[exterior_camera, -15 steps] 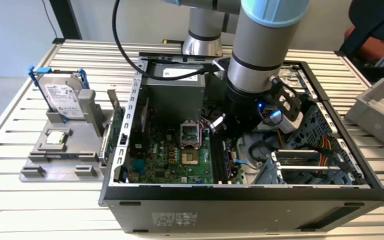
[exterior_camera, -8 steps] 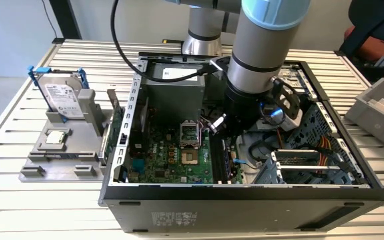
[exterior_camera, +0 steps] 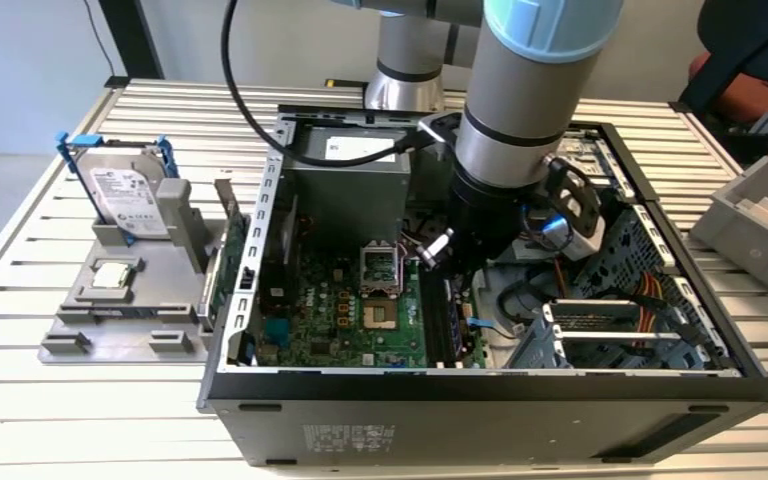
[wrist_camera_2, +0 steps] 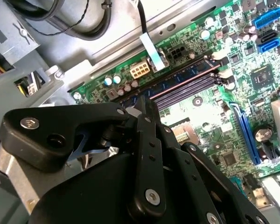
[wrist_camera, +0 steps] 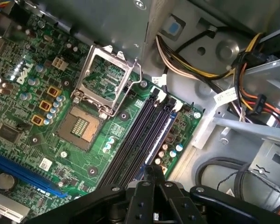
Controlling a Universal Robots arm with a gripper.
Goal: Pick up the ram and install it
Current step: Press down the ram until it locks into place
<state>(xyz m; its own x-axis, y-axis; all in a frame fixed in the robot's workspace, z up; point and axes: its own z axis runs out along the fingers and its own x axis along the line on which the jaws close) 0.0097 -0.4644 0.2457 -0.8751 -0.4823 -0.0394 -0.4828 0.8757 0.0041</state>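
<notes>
Matt black plastic gripper (wrist_camera_2: 147, 109); glossy green circuit board (wrist_camera: 46, 107); dull grey sheet-metal computer case (exterior_camera: 491, 425); ribbed metal table (exterior_camera: 77, 420).

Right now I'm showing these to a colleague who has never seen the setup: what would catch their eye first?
Probably the thick grey robot arm plunging into the open computer case in the exterior view. Next, both wrist views show the green motherboard with its open processor socket, and the black claw poised just above the long dark memory slots.
</notes>
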